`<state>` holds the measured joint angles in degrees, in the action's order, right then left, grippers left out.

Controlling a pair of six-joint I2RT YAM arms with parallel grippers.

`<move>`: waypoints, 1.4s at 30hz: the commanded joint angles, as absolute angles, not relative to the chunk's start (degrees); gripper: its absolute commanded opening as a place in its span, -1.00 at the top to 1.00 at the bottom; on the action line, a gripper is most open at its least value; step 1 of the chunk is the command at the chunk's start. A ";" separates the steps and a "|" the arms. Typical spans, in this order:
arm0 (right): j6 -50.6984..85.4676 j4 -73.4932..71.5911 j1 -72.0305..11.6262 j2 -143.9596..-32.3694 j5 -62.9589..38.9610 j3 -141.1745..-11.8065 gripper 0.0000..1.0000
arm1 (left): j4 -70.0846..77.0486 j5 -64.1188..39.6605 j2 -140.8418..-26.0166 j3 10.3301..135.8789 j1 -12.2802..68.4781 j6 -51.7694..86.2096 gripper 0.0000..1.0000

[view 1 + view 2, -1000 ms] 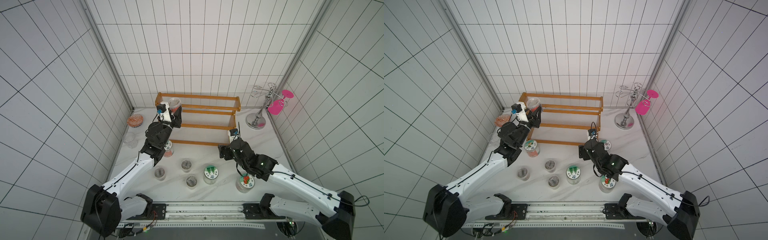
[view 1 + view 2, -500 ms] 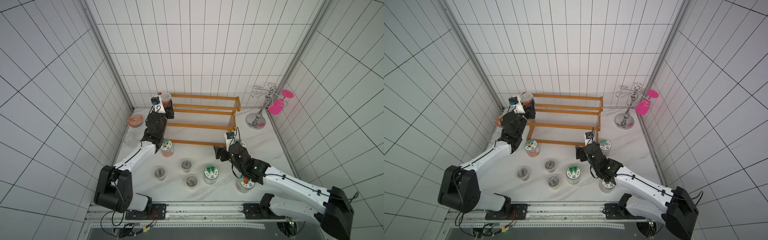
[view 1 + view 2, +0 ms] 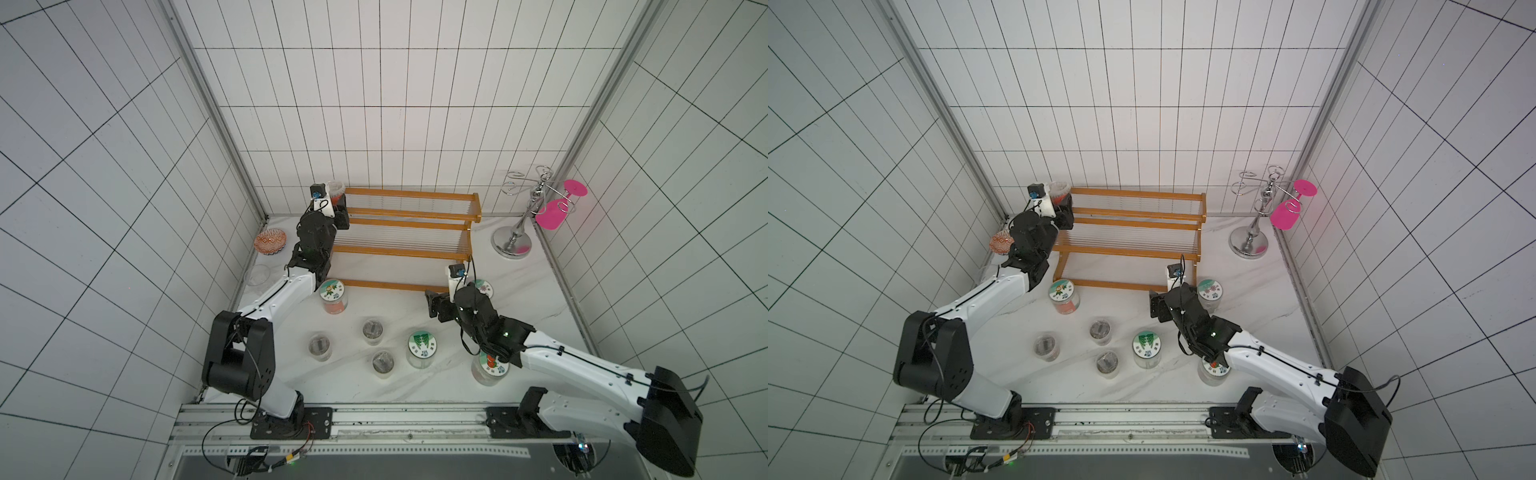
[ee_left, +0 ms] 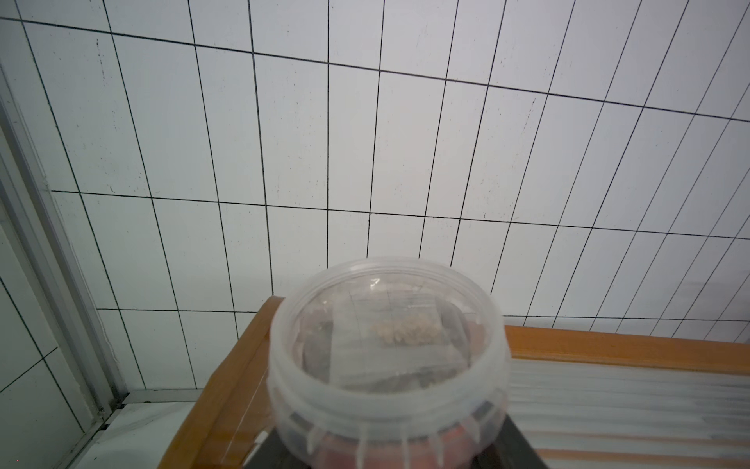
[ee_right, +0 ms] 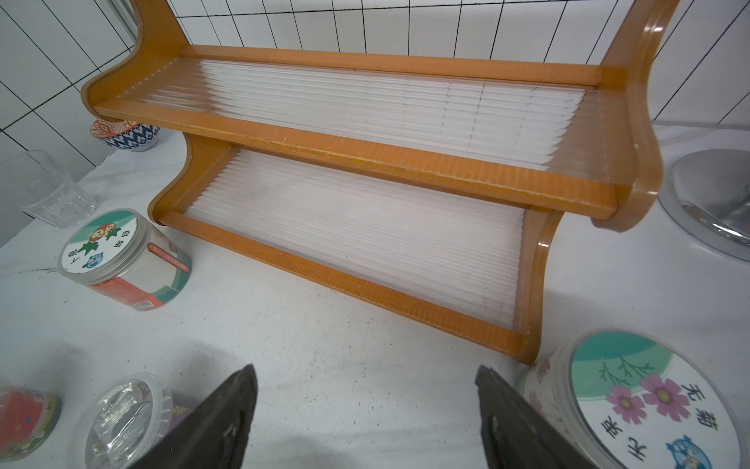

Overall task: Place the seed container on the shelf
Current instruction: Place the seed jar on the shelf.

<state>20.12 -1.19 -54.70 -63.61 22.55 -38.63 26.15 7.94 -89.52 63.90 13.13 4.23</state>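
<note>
The seed container (image 3: 336,189) (image 3: 1058,189) is a clear plastic jar with a reddish lower part and pale seeds in a packet inside (image 4: 385,357). My left gripper (image 3: 338,208) (image 3: 1062,204) (image 4: 389,454) is starting to open around its lower body, with the jar upright at the left end of the top tier of the shelf (image 3: 407,249) (image 3: 1125,249) (image 4: 608,345). I cannot tell whether the jar rests on the tier. My right gripper (image 3: 436,307) (image 3: 1156,307) (image 5: 365,373) stands open and empty over the table, in front of the shelf (image 5: 365,154).
Labelled jars stand on the table (image 3: 333,291) (image 3: 422,343) (image 3: 490,365) (image 3: 482,286), with three small clear jars (image 3: 372,330) between them. A patterned bowl (image 3: 270,242) and a clear glass (image 3: 257,275) sit at the left wall. A chrome stand (image 3: 513,245) holds a pink glass (image 3: 550,216).
My left arm has carried the seed container back and leftward, to the left end of the shelf's top tier. My right gripper has shifted a little left and toward the front, still open.
</note>
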 commanded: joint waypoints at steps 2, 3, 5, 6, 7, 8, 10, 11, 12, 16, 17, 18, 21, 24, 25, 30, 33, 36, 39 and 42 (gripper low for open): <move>19.86 -2.79 -54.27 -63.37 24.35 -37.27 -0.74 | 24.29 8.91 -90.94 66.12 11.72 3.16 -0.04; 19.86 -2.89 -54.23 -63.29 24.37 -37.18 -0.74 | 24.51 8.75 -91.09 66.09 11.56 3.16 -0.04; 19.95 -3.31 -54.26 -63.19 24.60 -36.87 -0.75 | 24.36 8.59 -91.49 66.43 11.17 3.10 -0.06; 19.95 -3.34 -54.23 -63.11 24.67 -36.83 -0.75 | 24.22 8.48 -91.66 66.60 11.12 2.99 -0.06; 19.95 -3.35 -54.23 -63.15 24.82 -36.83 -0.74 | 24.17 8.39 -91.82 66.83 11.12 2.78 -0.08; 19.98 -3.34 -54.23 -63.11 24.83 -36.74 -0.74 | 23.92 8.34 -92.04 67.09 11.07 2.57 -0.09; 20.04 -3.43 -54.25 -62.94 24.95 -36.65 -0.75 | 23.82 8.48 -92.26 67.32 11.07 2.70 -0.10; 20.03 -3.50 -54.26 -62.85 25.01 -36.57 -0.74 | 23.82 8.32 -92.44 67.48 11.09 2.73 -0.11; 20.03 -3.52 -54.28 -62.74 25.09 -36.48 -0.74 | 23.74 8.11 -92.63 67.61 11.07 2.76 -0.11; 20.19 -3.78 -54.24 -62.32 25.57 -36.05 -0.74 | 23.12 7.80 -93.25 68.07 11.07 2.90 -0.24; 20.16 -3.94 -54.23 -62.16 25.57 -35.95 -0.75 | 23.12 7.94 -93.18 67.96 11.07 3.02 -0.31; 20.21 -3.97 -54.23 -62.10 25.58 -35.87 -0.75 | 23.12 8.11 -93.17 67.86 11.07 3.12 -0.39; 20.21 -4.13 -54.15 -61.72 25.80 -35.61 -0.75 | 23.33 8.35 -92.51 67.09 11.16 3.25 -0.55; 20.28 -4.39 -54.19 -61.36 25.94 -35.26 -0.74 | 23.38 8.74 -91.54 66.36 11.34 3.08 -0.63; 20.30 -4.48 -54.15 -61.26 26.01 -35.17 -0.74 | 23.38 8.78 -91.16 66.11 11.42 2.99 -0.65; 20.39 -4.68 -54.14 -60.95 26.11 -34.90 -0.75 | 22.97 9.58 -88.48 64.45 11.43 3.76 -0.74; 20.39 -4.74 -54.08 -60.91 26.09 -34.92 -0.75 | 21.28 8.89 -86.36 63.83 11.43 4.47 -0.74; 20.39 -4.70 -54.11 -60.82 26.00 -34.89 -0.75 | 18.16 7.72 -83.83 63.55 11.43 5.40 -0.74; 20.39 -4.75 -54.11 -60.86 25.91 -34.80 -0.75 | 14.33 7.17 -80.60 62.87 11.43 6.24 -0.73; 20.39 -4.77 -54.12 -60.83 25.66 -34.81 -0.75 | 9.73 7.46 -77.08 62.39 11.43 7.47 -0.73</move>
